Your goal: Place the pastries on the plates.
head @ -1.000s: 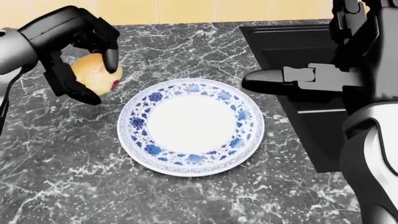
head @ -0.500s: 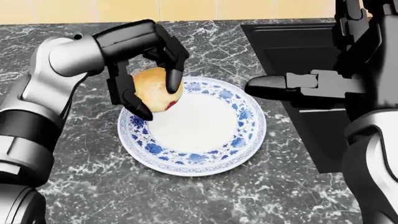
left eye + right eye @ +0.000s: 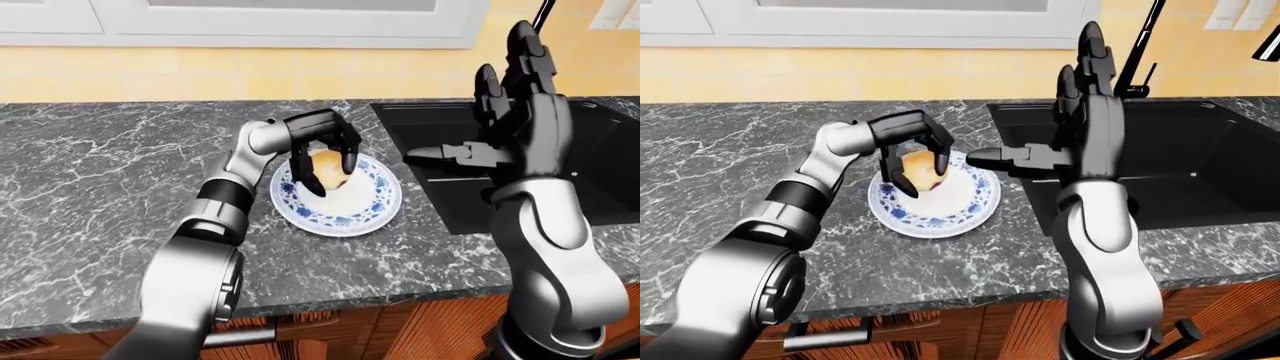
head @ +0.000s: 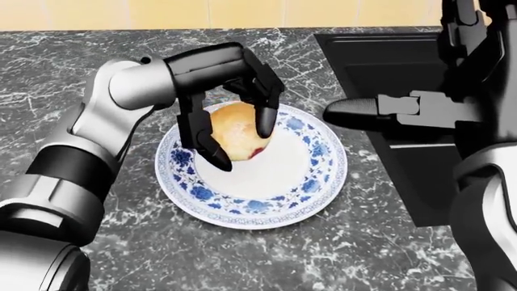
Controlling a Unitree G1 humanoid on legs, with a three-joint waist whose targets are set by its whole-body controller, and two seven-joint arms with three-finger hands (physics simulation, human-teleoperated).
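A round golden pastry (image 4: 236, 138) with a red spot is held over the upper left of the blue-and-white plate (image 4: 311, 182), which lies on the dark marble counter. My left hand (image 4: 234, 130) is shut on the pastry, black fingers (image 4: 265, 115) curled down around both sides. Whether the pastry touches the plate I cannot tell. My right hand (image 3: 510, 90) stands raised and open at the right, above the sink's edge, its thumb (image 4: 356, 112) pointing left toward the plate; it holds nothing.
A black sink (image 3: 1200, 165) with a tall faucet (image 3: 1140, 45) lies right of the plate. The marble counter (image 3: 100, 165) stretches to the left. A yellow tiled wall runs along the top, and wooden cabinet fronts (image 3: 940, 330) sit below the counter edge.
My left hand has carried the pastry rightward from off the plate's left side to over the plate's upper left. The right hand has barely moved.
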